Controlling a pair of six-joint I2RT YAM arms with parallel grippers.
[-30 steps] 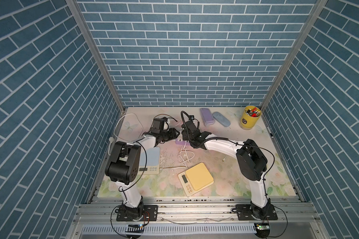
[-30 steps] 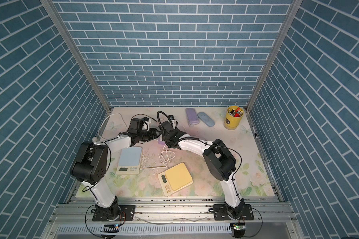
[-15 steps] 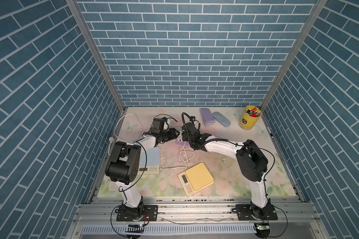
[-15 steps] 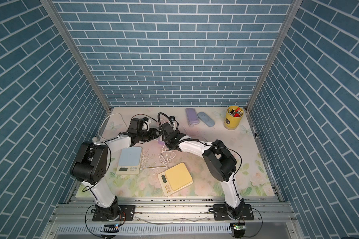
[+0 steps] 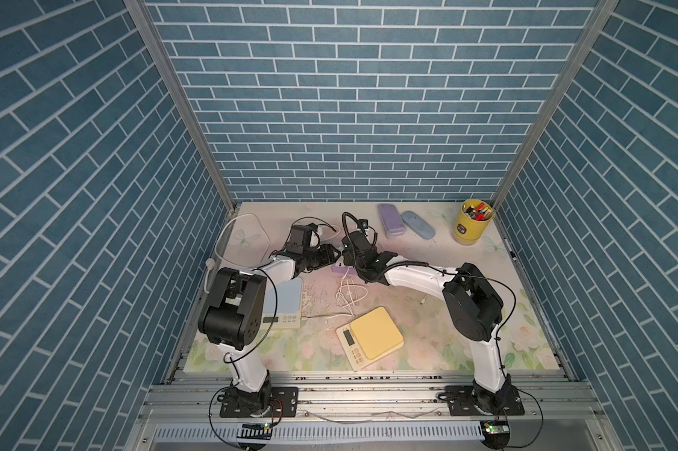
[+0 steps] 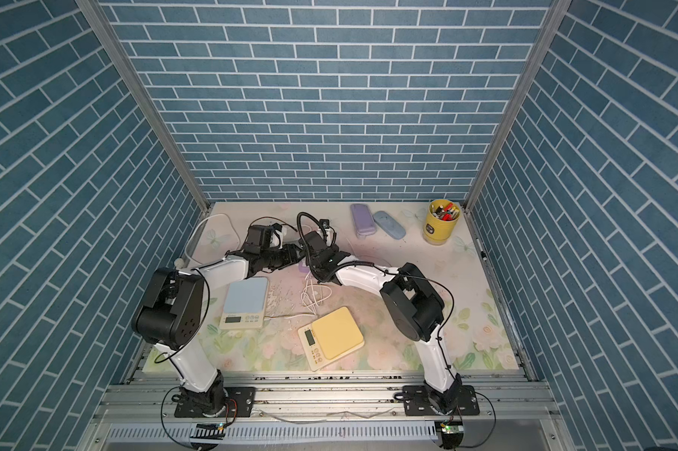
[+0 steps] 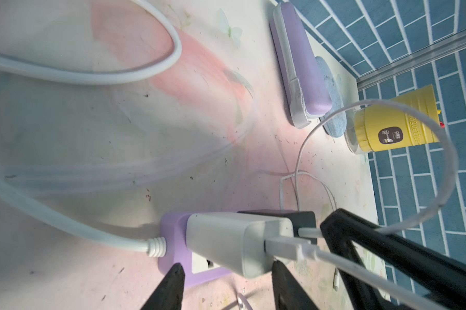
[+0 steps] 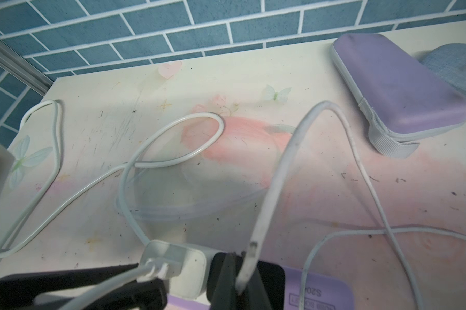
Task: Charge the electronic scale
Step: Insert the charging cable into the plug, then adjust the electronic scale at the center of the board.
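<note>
A purple power strip [image 5: 338, 268] lies mid-table with a white charger [image 7: 237, 241] and a black charger [image 7: 305, 218] plugged into it. My left gripper [image 7: 226, 269] is open, its fingertips on either side of the white charger's near end. My right gripper [image 8: 239, 281] is shut on the plug end of a white cable [image 8: 274, 182], held at the black charger. In both top views the two grippers [image 5: 331, 254] [image 6: 304, 250] meet over the strip. A blue scale [image 5: 286, 300] and a yellow scale [image 5: 372, 337] sit nearer the front, with coiled white cable [image 5: 349, 296] between them.
A purple case [image 5: 391, 224], a blue-grey case [image 5: 417, 229] and a yellow cup of pens [image 5: 472, 226] stand along the back wall. The strip's thick white cord [image 5: 247, 234] loops at the back left. A loose plug end [image 5: 423, 300] lies right of the coil.
Both grippers stay at the power strip. The right wrist has shifted slightly; the left jaws look a touch wider.
</note>
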